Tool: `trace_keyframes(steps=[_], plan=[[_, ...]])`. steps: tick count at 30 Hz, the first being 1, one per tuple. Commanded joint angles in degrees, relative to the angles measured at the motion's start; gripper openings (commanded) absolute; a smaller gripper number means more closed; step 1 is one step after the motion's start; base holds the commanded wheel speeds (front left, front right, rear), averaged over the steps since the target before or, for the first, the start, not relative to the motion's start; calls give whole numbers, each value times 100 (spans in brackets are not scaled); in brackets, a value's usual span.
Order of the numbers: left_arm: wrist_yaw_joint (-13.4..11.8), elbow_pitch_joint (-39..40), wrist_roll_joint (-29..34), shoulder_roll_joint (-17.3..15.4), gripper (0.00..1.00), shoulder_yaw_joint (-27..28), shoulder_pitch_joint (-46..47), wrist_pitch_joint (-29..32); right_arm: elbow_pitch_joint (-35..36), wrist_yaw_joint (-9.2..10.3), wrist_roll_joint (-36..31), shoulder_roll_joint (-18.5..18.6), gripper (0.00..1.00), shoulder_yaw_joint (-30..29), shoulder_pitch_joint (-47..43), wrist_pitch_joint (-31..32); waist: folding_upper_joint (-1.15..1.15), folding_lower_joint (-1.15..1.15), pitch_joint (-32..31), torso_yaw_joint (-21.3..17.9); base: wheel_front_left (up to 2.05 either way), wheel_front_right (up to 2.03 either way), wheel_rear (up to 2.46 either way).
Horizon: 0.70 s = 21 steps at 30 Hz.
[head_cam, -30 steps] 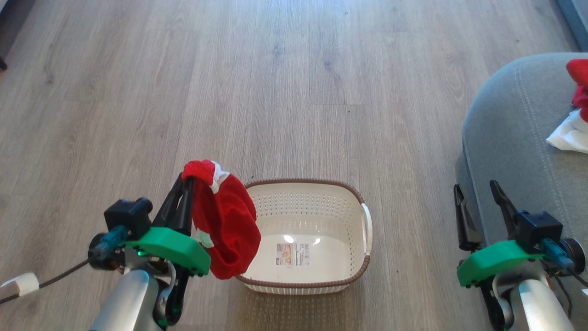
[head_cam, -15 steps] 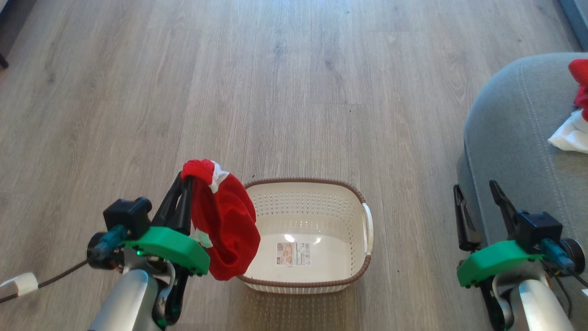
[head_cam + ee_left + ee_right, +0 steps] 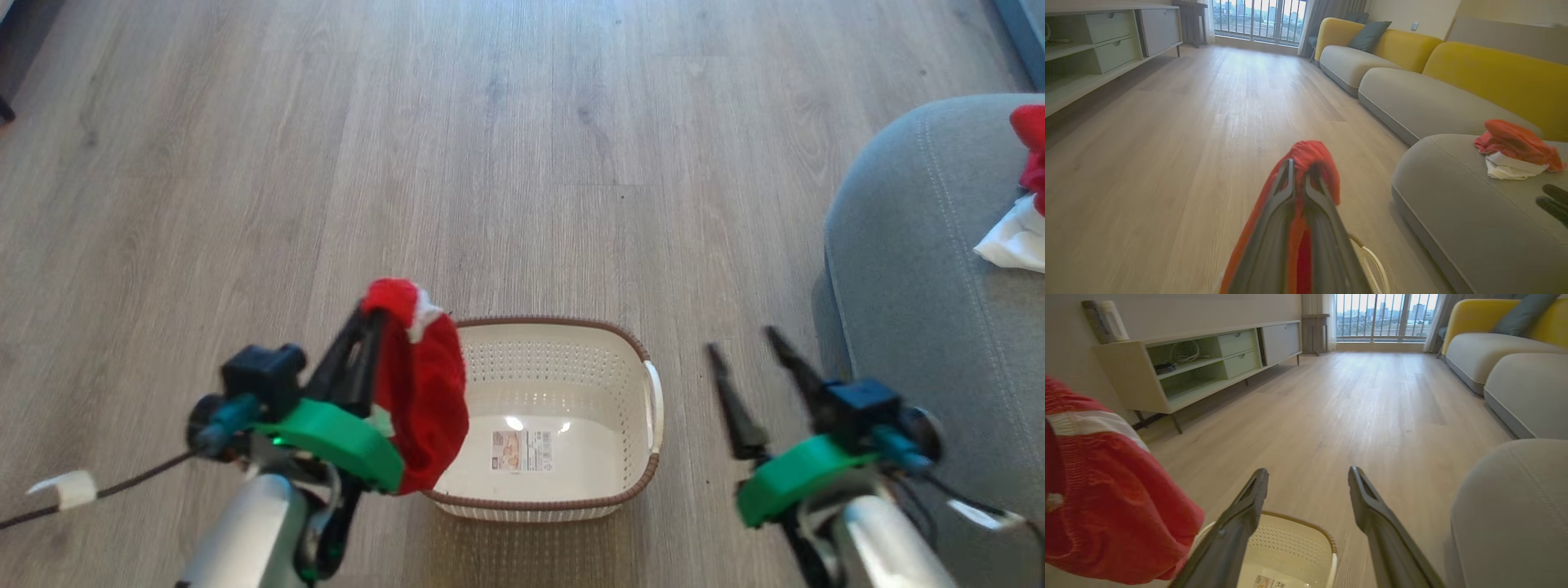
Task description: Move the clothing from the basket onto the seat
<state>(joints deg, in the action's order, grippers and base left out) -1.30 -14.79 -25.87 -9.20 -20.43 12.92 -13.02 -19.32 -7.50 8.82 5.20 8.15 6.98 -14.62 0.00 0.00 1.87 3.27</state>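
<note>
The red clothing [image 3: 424,392] with a white band hangs from my left gripper [image 3: 371,314], which is shut on its top edge, above the basket's left rim. The cream basket [image 3: 539,322] stands on the floor, holding just its sticker label. In the left wrist view the fingers pinch the clothing [image 3: 1312,151], with the grey seat [image 3: 1474,212] to the right. My right gripper [image 3: 743,341] is open and holds nothing, between the basket and the seat [image 3: 914,269]. The right wrist view has the open gripper [image 3: 1307,473] above the basket [image 3: 1290,547], the clothing [image 3: 1106,506] at left.
Another red and white garment [image 3: 1024,196] lies on the seat, also seen from the left wrist [image 3: 1515,153]. A low cabinet [image 3: 1208,363] lines the wall. Yellow-backed sofa sections [image 3: 1412,98] stretch beyond the seat. Wooden floor [image 3: 490,163] spreads ahead.
The left gripper has carried the clothing to the right, over the basket's left rim. The right gripper has moved left, away from the seat's edge. The basket stays put.
</note>
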Motion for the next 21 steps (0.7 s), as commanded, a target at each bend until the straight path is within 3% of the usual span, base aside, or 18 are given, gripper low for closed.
trace_keyframes(steps=[1, 12, 21], plan=[[48, 271, 56, -32, 0, 122, 360, 16, 165, 1, 70, 92, 100, 256, 346, -38, 0, 0, 3, 4, 0, 0, 0], [507, 888, 271, 257, 0, -895, 701, 524, -148, 1, 1095, 678, 100, 2643, 1494, -38, 0, 0, 44, 60, 0, 0, 0], [789, 1142, 54, 277, 0, -1510, 849, 695, -411, 1, 1863, 1208, 100, 3946, 2270, -38, 0, 0, 83, 110, 0, 0, 0]])
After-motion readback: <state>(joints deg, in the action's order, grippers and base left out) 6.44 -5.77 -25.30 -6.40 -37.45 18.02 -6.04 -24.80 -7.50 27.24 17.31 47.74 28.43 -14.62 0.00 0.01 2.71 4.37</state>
